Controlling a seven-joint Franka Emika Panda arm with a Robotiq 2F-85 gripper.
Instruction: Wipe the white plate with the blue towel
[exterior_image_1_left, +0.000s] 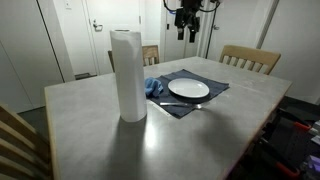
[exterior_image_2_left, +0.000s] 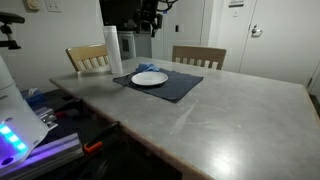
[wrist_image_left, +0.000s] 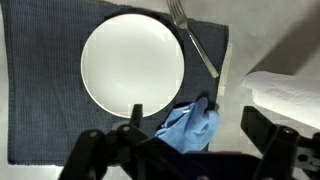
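Gripper high over the table, jaws spread, empty. White plate mid-placemat; blue towel just beside it at the mat edge, partly hidden by the jaws. Fork cut off at top.

Wrist view: fork end cut by top edge; blue towel lower part hidden behind gripper; paper towel roll cropped at right edge.
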